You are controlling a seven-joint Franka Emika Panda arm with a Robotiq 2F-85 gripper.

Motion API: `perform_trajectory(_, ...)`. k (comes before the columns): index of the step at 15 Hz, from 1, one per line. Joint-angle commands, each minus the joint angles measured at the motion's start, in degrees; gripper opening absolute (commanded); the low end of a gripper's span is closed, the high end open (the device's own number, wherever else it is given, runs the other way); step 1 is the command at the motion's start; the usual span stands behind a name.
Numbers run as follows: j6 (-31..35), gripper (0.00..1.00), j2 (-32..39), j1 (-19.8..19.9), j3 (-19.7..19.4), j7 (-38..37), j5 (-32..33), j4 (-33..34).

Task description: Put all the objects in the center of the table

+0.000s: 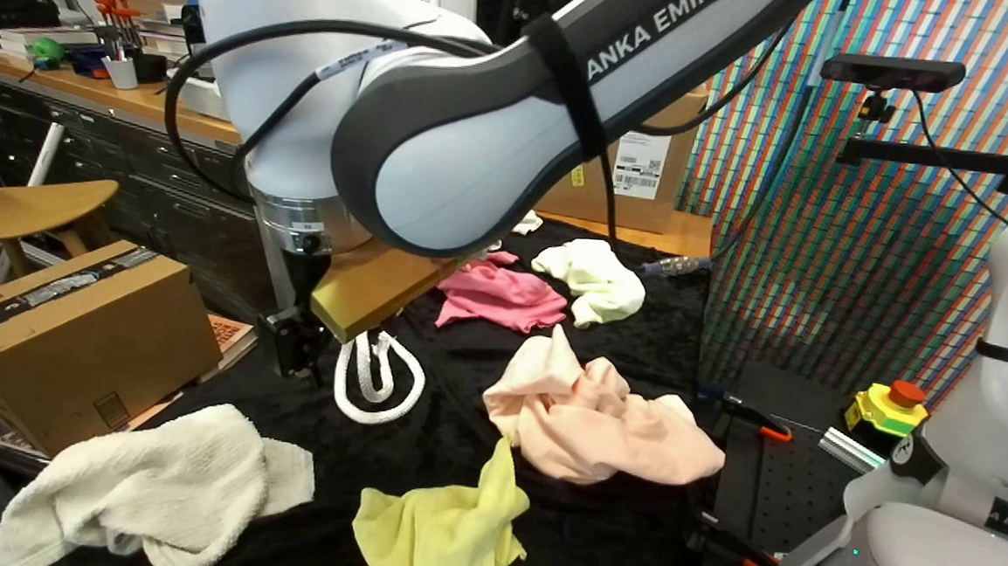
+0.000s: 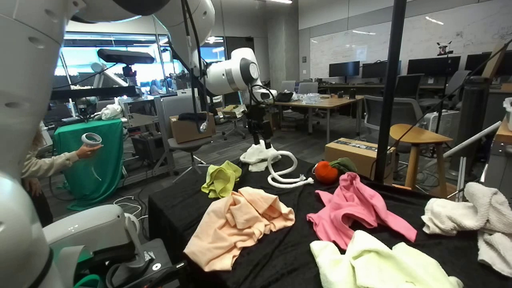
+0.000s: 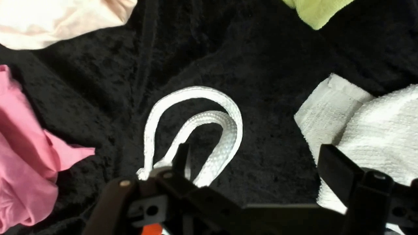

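Red-orange ball [image 3: 152, 229] mostly hidden, in wrist view, behind the end effector [image 3: 256, 163], jaws spread wide.

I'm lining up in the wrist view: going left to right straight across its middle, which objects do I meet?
Pink cloth, white looped cord, white terry cloth.

In an exterior view, "ANKA EMIKA" stands on the robot arm [image 1: 486, 142], starting beside a black strap [image 1: 567, 86], and "A EMIKA" on the white robot base [image 1: 934, 554]. Print on the paper label [image 1: 640, 164] of a cardboard box [image 1: 581, 198], the tape [image 1: 53, 282] of a lower box [image 1: 115, 347] and a cable tag [image 1: 356, 60] is too small to read, as is the writing on the whiteboard [image 2: 360, 48]
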State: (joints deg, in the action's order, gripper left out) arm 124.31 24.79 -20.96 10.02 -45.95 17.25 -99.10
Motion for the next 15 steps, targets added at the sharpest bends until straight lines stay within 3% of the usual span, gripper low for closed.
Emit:
perform_trajectory(1,0.2,1.0,3.0,-1.8,-3.0,-2.0,0.5,3.8)
perform_trajectory(15,3.3,1.0,6.3,-1.3,-8.2,-6.8,0.4,4.8)
